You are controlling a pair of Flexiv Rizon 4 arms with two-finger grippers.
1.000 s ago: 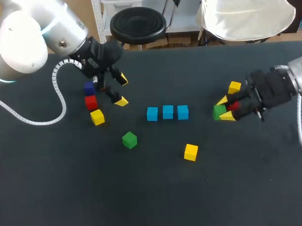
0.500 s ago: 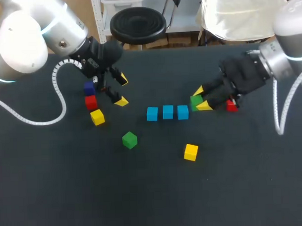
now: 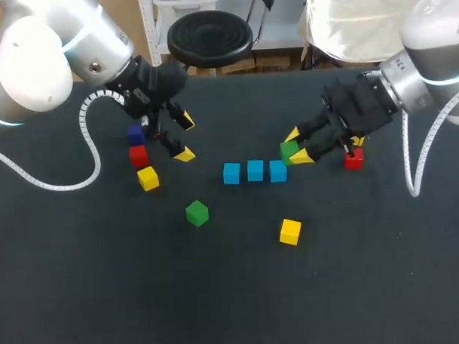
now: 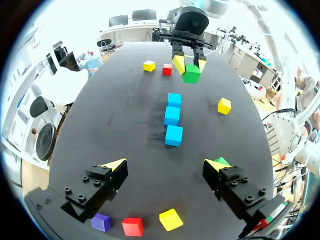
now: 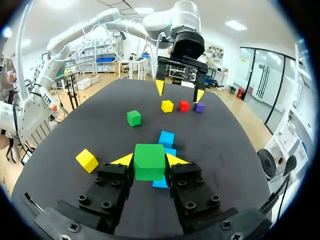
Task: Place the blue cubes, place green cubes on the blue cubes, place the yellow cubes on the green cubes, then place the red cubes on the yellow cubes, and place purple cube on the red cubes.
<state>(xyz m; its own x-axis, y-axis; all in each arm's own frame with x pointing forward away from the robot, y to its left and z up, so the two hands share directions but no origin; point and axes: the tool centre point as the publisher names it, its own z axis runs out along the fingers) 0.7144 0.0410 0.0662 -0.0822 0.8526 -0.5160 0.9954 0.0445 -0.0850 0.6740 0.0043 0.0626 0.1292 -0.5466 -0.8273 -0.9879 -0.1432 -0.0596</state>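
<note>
Three blue cubes [image 3: 255, 170] lie in a row at mid-table. My right gripper [image 3: 293, 147] is shut on a green cube [image 3: 288, 150] [image 5: 149, 161], held just right of and slightly above the row's right end [image 3: 278, 170]; in the right wrist view the blue cubes [image 5: 166, 138] show under and ahead of it. A second green cube [image 3: 197, 212] and a yellow cube [image 3: 290, 231] sit in front of the row. My left gripper [image 3: 185, 136] [image 4: 165, 164] hangs open over the table's left part, beside the purple [image 3: 135, 134], red [image 3: 138, 155] and yellow [image 3: 147, 178] cubes.
A red cube [image 3: 353, 159] and a partly hidden yellow cube [image 3: 358, 140] lie behind my right gripper at the right. The table's front part is bare black surface.
My right arm has carried the green cube leftward, from beside the red and yellow cubes at the right to the right end of the blue row. The left arm has not moved.
</note>
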